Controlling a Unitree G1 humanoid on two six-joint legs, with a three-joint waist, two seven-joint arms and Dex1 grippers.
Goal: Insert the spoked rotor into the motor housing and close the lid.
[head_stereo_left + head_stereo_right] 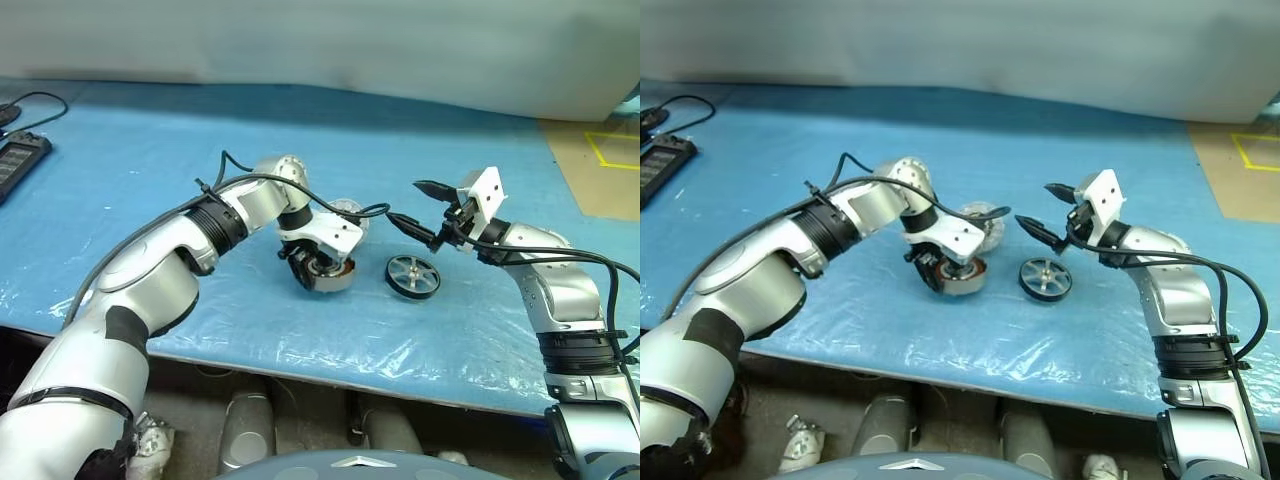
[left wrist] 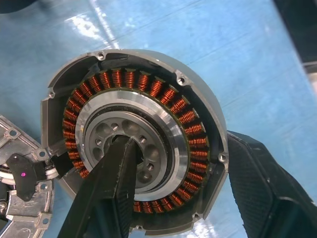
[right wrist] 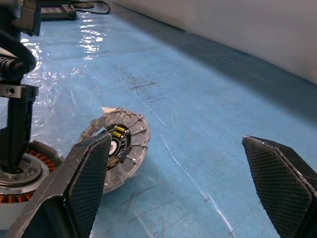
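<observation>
The left gripper (image 2: 171,198) clamps the motor housing (image 2: 136,141), one finger in its hub, apparently steadying it for the spoked rotor (image 1: 413,276) lying just right. The right gripper (image 1: 412,208) hovers, fingers apart.

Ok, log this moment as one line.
left gripper: gripping motor housing, one finger in hub, one outside | right gripper: open, empty | spoked rotor: on table, not inserted | lid: beside housing

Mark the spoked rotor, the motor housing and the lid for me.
spoked rotor (image 1: 413,276), left eye view, silver hub.
motor housing (image 2: 190,116), left wrist view, copper windings.
lid (image 3: 136,139), right wrist view, ribbed ring.
</observation>
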